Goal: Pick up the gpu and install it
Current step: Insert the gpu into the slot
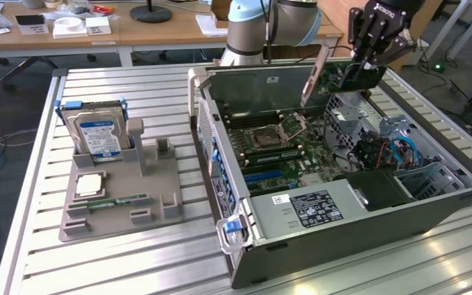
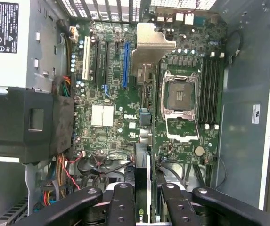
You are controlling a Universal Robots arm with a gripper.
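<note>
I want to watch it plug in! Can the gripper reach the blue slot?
Probably yes: the gripper, holding the card, hangs over the open computer case, and nothing covers the blue slot.

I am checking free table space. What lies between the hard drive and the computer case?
In the exterior view, two grey upright posts of the holder tray stand between hard drive and computer case, then a bare strip of table.
</note>
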